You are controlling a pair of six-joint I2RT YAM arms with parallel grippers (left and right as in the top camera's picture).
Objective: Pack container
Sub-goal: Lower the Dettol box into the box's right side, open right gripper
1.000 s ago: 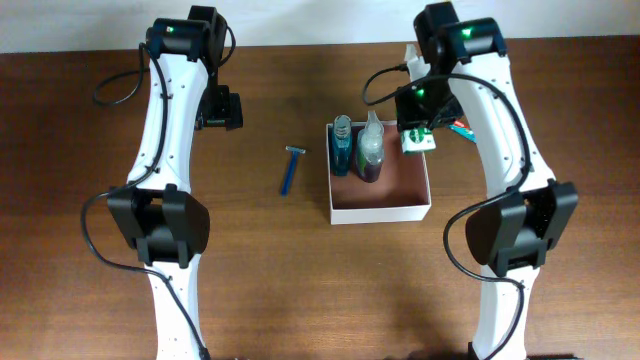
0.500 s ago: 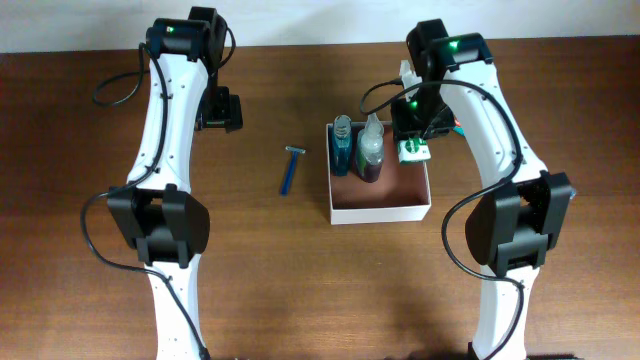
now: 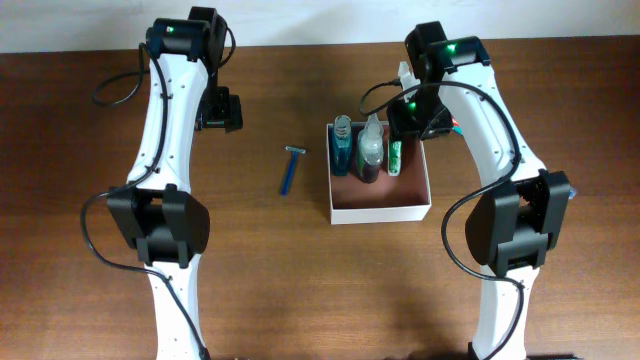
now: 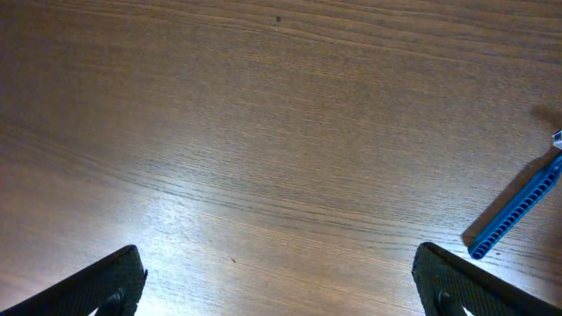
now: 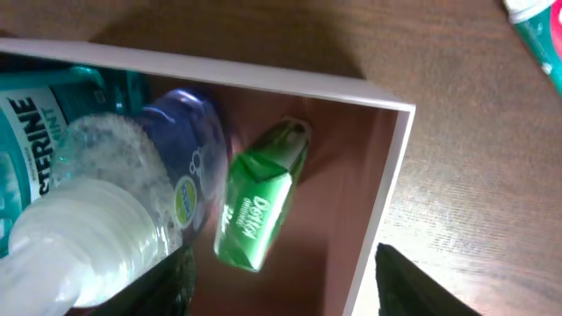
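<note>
**Green packet lying loose in the container, right claw standing open above it**

The square, shallow white cardboard container [image 3: 380,214] with the reddish-brown floor is sitting mid-table. It is holding a teal mouthwash bottle [image 3: 341,145], a clear bottle of purple liquid [image 3: 370,158] and a small green packet [image 5: 255,206], which is lying beside them free of any grip. The right claw [image 5: 285,298] is hovering over the packet, fingers spread and empty. Lifting straight up looks the safest way of clearing the thin wall and the bottles. A blue razor [image 3: 291,170] is waiting on the brown wooden table [image 3: 260,260], left of the container. The left claw [image 4: 281,294] is hanging open and empty.
</note>
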